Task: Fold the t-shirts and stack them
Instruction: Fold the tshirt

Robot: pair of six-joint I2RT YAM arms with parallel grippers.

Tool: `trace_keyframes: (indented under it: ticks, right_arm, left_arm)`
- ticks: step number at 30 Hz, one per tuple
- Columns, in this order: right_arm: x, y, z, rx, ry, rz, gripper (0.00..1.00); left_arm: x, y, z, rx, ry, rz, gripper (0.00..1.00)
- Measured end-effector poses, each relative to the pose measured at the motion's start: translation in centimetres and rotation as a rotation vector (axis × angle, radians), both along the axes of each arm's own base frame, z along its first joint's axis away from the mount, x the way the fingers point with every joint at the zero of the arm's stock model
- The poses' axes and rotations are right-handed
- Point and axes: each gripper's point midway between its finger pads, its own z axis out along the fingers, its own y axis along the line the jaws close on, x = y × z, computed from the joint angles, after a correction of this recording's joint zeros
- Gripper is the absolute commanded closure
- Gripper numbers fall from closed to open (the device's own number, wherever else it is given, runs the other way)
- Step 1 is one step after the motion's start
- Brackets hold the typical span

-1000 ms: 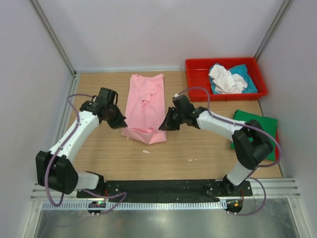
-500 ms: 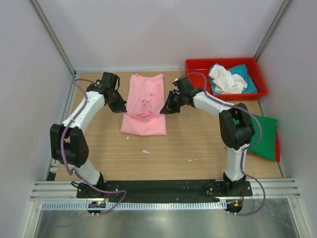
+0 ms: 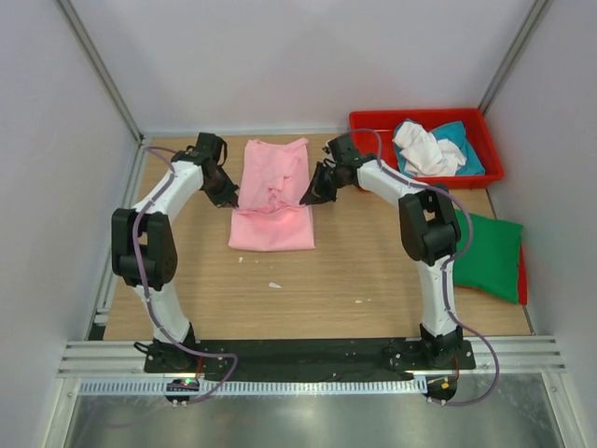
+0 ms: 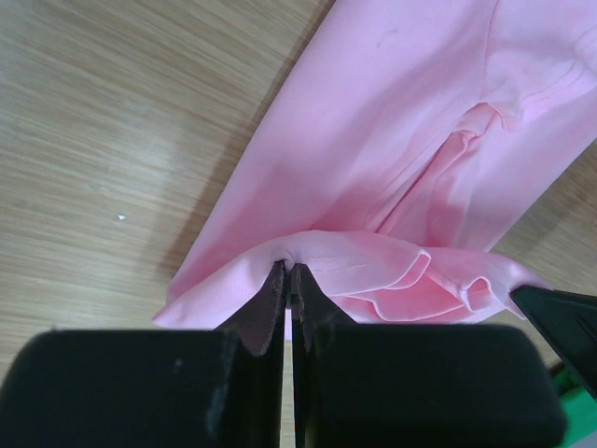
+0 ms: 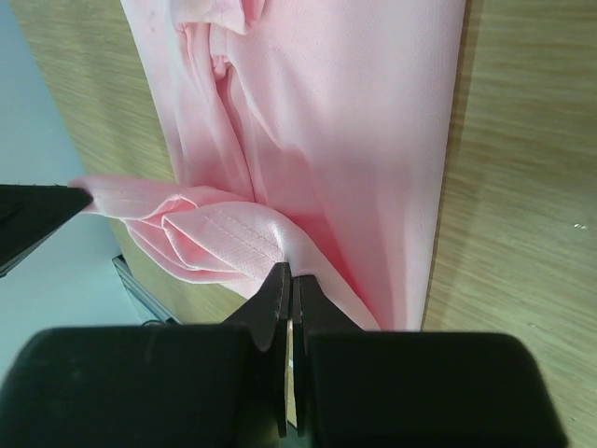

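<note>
Light pink cloth t-shirt (image 3: 272,191) lies left of the red plastic tray (image 3: 424,116), long axis running away from the arm bases. Left gripper (image 3: 230,198) and right gripper (image 3: 308,196) each pinch its lifted fold. One white shirt (image 3: 422,149) and one teal shirt (image 3: 464,154) sit in the tray; one dark green shirt (image 3: 490,257) lies nearer.

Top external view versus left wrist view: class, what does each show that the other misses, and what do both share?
Only the top external view shows the red tray holding a white shirt and a teal shirt. Only the left wrist view shows close up that the left gripper is shut on the pink shirt at its raised hem, layers bunched. Both show the pink shirt lying on the wooden table.
</note>
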Motion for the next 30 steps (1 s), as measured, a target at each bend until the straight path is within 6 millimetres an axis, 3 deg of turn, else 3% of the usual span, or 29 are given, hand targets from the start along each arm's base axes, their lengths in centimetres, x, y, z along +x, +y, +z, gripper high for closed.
trace_keyframes:
  ticks: [8,14,24,30]
  right_arm:
    - [2.5,-0.1,0.0,0.006,-0.017,-0.012,0.99]
    - [2.6,0.0,-0.7,-0.005,0.006,-0.013,0.99]
    - [3.9,0.5,1.2,0.022,-0.043,-0.018,0.99]
    - [4.5,0.8,1.3,0.034,-0.050,-0.030,0.99]
  left_arm:
    - [2.1,0.4,-0.8,-0.004,-0.001,0.008,1.00]
    - [3.5,0.7,-1.1,-0.024,-0.011,0.001,1.00]
    - [5.9,0.0,1.0,-0.050,-0.098,-0.046,1.00]
    - [6.3,0.0,0.8,-0.046,-0.106,-0.055,1.00]
